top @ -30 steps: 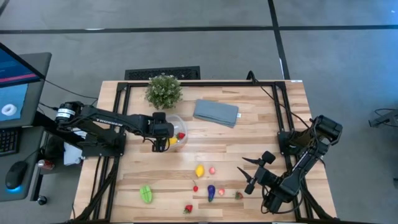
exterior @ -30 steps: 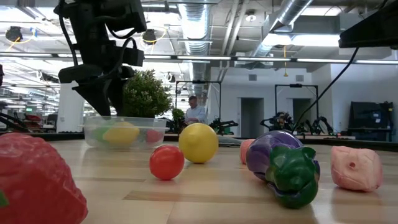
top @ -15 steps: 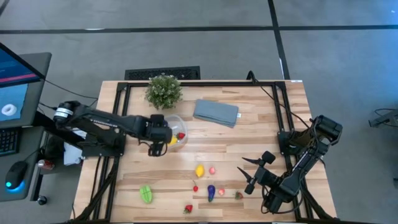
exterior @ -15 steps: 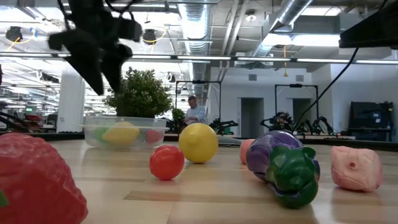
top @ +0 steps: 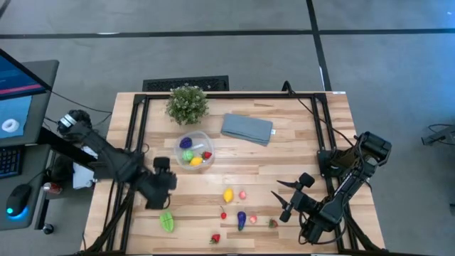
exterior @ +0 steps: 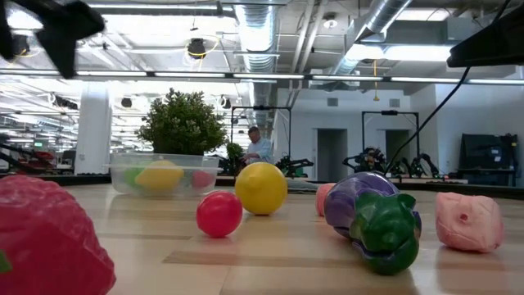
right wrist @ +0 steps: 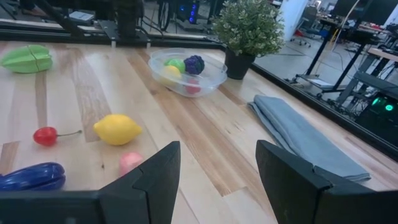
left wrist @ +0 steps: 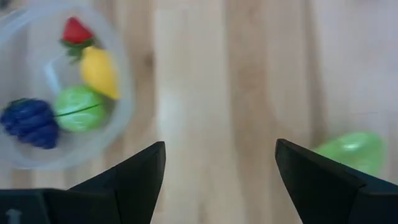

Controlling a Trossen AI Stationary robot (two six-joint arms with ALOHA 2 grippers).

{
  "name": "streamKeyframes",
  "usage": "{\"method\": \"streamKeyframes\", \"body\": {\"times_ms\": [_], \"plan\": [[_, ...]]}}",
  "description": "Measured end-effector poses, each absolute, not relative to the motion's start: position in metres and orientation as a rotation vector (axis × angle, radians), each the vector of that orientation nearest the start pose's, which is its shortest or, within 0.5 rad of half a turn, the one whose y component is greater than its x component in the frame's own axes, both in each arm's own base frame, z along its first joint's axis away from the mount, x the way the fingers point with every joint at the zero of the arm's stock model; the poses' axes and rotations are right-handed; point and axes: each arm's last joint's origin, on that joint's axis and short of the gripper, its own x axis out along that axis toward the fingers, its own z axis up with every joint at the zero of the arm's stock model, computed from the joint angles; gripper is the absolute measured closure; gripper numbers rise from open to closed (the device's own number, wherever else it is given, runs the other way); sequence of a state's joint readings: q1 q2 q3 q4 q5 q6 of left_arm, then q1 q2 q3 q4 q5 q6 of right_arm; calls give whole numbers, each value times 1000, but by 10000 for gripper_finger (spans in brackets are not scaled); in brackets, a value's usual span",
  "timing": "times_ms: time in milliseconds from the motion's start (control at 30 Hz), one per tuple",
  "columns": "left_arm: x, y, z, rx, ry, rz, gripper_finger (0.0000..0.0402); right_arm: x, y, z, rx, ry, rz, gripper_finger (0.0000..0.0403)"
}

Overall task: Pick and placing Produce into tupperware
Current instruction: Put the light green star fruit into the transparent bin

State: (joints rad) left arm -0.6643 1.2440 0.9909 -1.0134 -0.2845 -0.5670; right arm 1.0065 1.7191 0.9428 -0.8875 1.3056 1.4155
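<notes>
four toys in clear round tupperware (top: 194,151): red, yellow, green, blue | both jaws apart, empty

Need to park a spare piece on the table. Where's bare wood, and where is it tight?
Bare wood lies right of the grey cloth toward the right arm's base, and between the tupperware and the lemon. The near strip is crowded: lemon, cherry, eggplant, strawberry, with the open right gripper beside them. The open left gripper hangs over the green piece.
</notes>
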Motion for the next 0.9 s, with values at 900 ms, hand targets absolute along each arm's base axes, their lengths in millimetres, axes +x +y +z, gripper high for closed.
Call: {"method": "streamKeyframes", "body": {"times_ms": [900], "plan": [[158,-211,219,71,1151,-133,107,174,211,161,-138,318,-566,168]]}}
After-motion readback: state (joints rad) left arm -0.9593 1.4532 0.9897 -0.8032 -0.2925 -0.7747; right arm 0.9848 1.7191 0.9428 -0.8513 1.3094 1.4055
